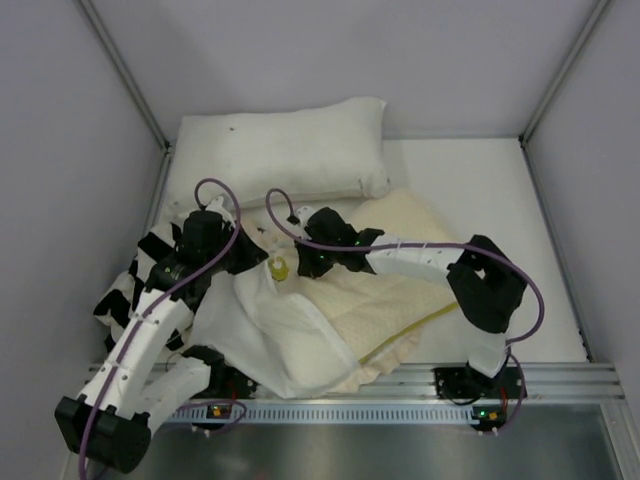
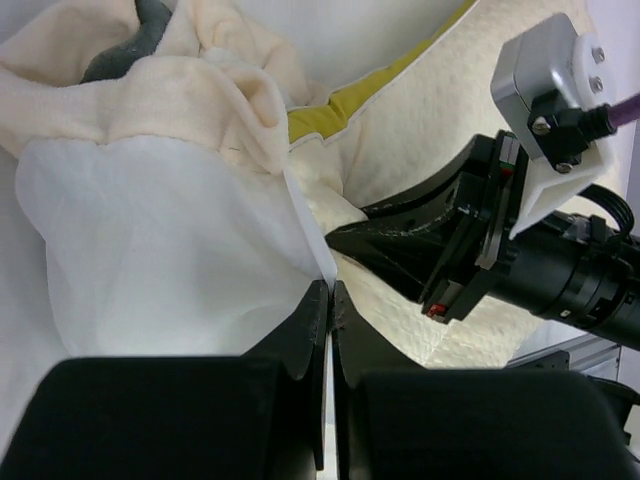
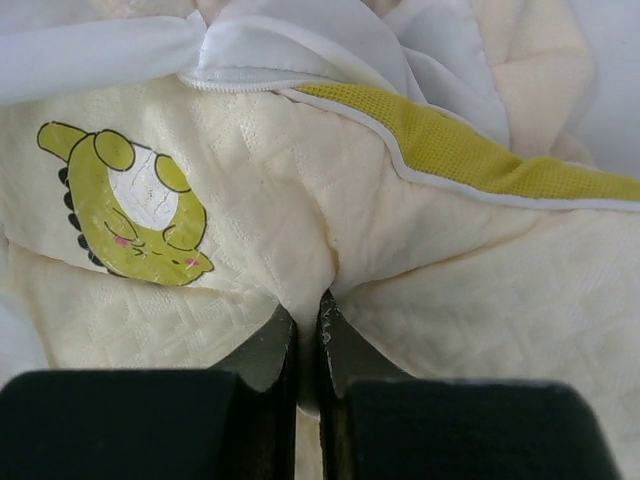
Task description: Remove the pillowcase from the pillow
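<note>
Seen from above, the pillow lies along the back of the counter, long axis roughly left to right, with the pillowcase spread in front of it, so I judge it fully stripped. The left wrist view shows the left claw pinching the pillowcase's white lining. The right wrist view shows the right claw pressed together on a pillowcase fold.

The left arm rises from lower left, the right arm stretches leftward to centre (elbow bent high); left gripper and right gripper both pinched closed.
</note>
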You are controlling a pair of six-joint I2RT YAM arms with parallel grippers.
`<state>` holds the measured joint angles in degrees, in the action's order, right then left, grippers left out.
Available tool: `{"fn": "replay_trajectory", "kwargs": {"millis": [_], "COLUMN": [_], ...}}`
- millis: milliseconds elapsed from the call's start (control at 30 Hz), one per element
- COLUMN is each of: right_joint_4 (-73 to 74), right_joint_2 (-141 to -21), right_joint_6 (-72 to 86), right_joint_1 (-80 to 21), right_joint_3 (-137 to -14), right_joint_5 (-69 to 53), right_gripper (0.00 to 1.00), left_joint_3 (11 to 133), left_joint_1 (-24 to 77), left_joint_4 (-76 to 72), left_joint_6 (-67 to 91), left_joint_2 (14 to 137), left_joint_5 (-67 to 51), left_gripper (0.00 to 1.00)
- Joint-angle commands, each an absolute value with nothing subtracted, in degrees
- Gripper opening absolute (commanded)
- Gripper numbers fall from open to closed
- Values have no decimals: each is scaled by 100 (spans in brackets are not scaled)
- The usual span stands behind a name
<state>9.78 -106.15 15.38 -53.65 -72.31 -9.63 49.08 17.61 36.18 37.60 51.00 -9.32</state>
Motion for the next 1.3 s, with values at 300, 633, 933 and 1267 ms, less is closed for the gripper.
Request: {"fn": "replay_trajectory", "kwargs": {"millis": [300, 633, 933, 1267], "right_joint_4": [1134, 1081, 1590, 1837], "right_joint_2": [-7966, -7453, -6865, -6389], "right_joint_6": [1986, 2241, 2215, 2136], "right_joint_1": [-5502, -5880, -5880, -5722], "right_joint_3": [-5372, -4553, -4807, -4921], "right_joint_5": [694, 772, 1957, 2417], "right_gripper": [0, 0, 0, 0], "left_joint_3": [5115, 5502, 5317, 5282], "left_joint_1": [1749, 1749, 1749, 1758], "left_joint_4": [3463, 3331, 3340, 3314], "left_joint_6": [3700, 3630, 3489, 3515], "left_joint_2": [4886, 5361, 5440, 5608], "left_joint_5": [-457, -413, -281, -676], "left_gripper": [0, 0, 0, 0]}}
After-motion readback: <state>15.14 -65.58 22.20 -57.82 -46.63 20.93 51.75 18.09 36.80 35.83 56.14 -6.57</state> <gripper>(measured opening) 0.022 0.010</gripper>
